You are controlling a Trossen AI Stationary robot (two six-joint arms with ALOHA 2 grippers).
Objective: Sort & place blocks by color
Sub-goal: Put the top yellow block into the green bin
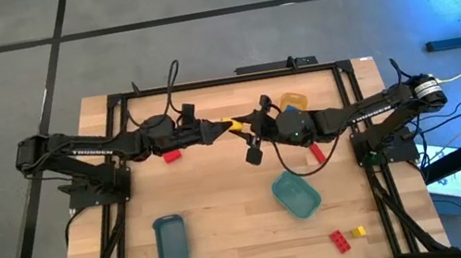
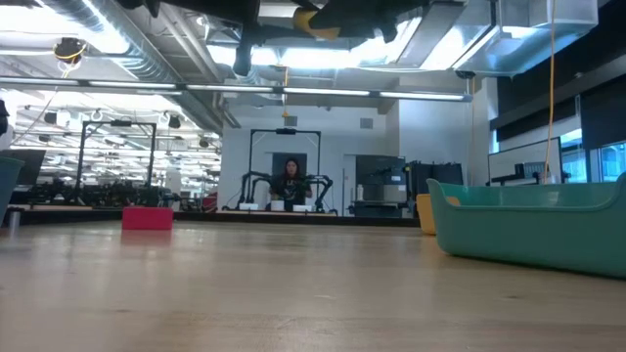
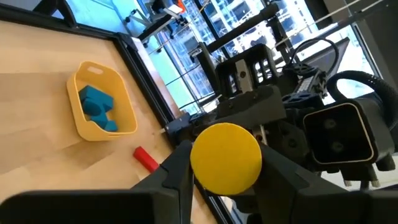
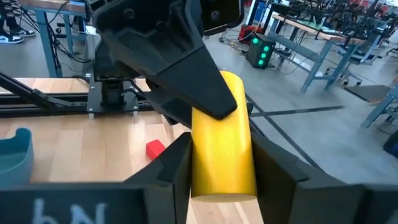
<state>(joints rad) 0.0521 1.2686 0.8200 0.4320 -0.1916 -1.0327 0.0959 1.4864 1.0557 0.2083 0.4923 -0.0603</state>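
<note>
A: Where is the yellow block [image 1: 235, 125] now?

B: In mid-air above the far middle of the table [image 1: 224, 205], between the two claws; the left gripper [image 3: 225, 180] is clamped on one end, and the right gripper [image 4: 221, 163] has its fingers pressed to both sides of the other end; it looks like a handover.

A: How should it go?

B: I'd say the right claw should be firm before the left lets go; then the left should back straight off, so the block isn't twisted.

A: And the arms?

B: Both reach inward, nearly level, wrists meeting nose to nose; the yellow tray [image 1: 293, 100] with blue blocks [image 3: 96, 106] sits just beyond the right wrist.
</note>
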